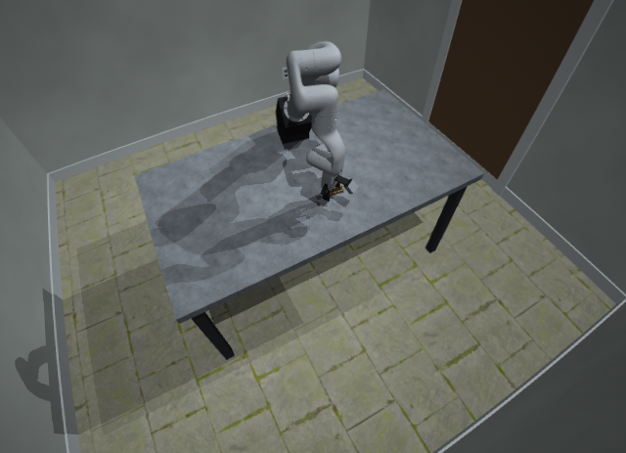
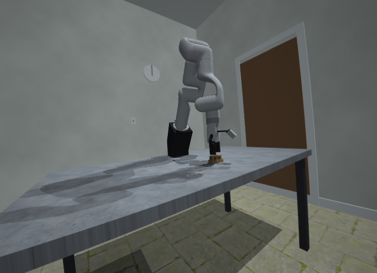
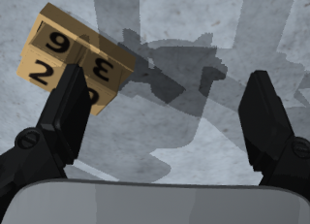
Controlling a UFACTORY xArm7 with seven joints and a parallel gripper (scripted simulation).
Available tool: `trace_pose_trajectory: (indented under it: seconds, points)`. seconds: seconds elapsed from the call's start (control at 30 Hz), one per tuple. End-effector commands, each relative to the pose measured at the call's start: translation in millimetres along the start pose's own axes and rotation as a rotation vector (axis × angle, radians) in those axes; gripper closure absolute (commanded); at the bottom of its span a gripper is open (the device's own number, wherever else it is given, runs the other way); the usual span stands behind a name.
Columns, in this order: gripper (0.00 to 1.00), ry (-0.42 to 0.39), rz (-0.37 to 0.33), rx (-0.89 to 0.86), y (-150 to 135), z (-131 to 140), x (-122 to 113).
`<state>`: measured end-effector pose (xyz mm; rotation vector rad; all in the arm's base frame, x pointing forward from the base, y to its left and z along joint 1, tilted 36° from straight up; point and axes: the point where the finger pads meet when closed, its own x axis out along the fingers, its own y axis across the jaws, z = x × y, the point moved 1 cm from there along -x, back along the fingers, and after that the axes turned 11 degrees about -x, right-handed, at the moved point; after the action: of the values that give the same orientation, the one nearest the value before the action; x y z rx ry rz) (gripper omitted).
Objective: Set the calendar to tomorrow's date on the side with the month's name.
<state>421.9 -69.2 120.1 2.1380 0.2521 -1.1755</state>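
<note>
Gripper [image 1: 331,190] spread wide, holding nothing, low over the grey tabletop [image 1: 404,150] in the top view, with the small wooden calendar [image 1: 337,188] right beside it.

From the exterior: poised just above the calendar, which sits flat on the tabletop.

From the wrist: calendar off to the upper left, outside the gap, partly behind the left finger [image 3: 65,111]; long axis slanted across the finger line. Sideways shift likely needed.
</note>
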Motion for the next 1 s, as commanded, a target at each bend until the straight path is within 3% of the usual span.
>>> trace_pose_trajectory:
  seconds: [0.0,0.47,0.97]
  points:
    - [0.0,0.001,0.001,0.005,1,0,0]
    - [0.0,0.001,0.001,0.262,-2,4,0]
    - [0.0,0.001,0.001,0.262,-10,17,0]
